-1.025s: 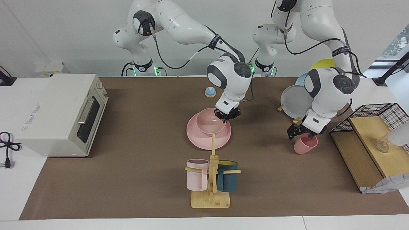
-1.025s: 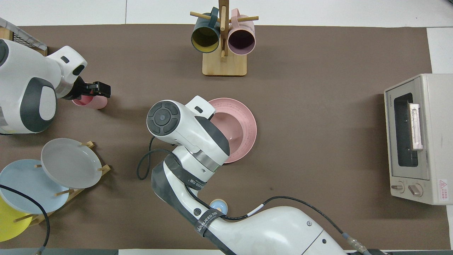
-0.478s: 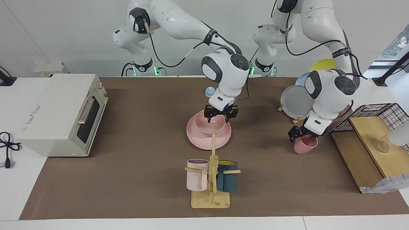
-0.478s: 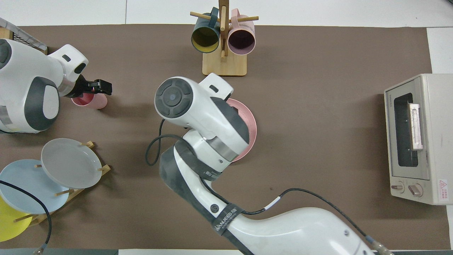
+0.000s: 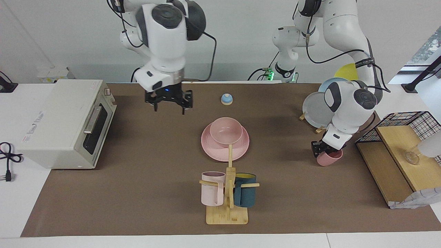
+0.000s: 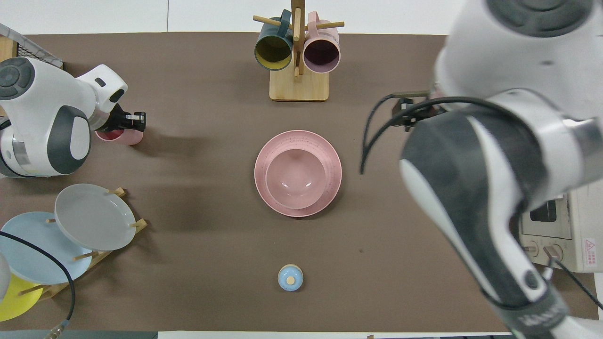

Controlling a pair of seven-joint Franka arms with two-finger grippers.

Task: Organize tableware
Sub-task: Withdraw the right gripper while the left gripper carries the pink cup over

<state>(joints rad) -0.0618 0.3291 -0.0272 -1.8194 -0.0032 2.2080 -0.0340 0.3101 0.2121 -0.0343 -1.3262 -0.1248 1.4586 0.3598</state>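
The pink bowl [image 5: 226, 131] sits in the pink plate [image 5: 215, 151], and both lie in the middle of the counter [image 5: 137, 193], about midway between its two ends. The pink cup [image 5: 329, 158] stands upright on the counter toward the left arm's end, close to the wire basket [image 5: 413, 119] at that end. The left pincer [image 5: 323, 148] is low at the cup's rim, on the side toward the middle of the counter; I cannot tell if its fingers are closed on the cup or only beside it. The right pincer [image 5: 168, 98] is raised in the air over bare counter between the toaster oven [image 5: 65, 120] and the plate; its fingers are spread wide and hold nothing. Near the counter edge away from the robots stands a wooden mug rack [image 5: 227, 206] with a pale pink mug [image 5: 212, 188] and a teal mug [image 5: 245, 194]. A small blue bell [image 5: 226, 99] stands near the edge at the robots' side. A grey plate [image 6: 94, 216], a blue plate [image 6: 33, 249] and a yellow plate [image 6: 12, 299] lean in a plate stand in the corner nearest the left arm.
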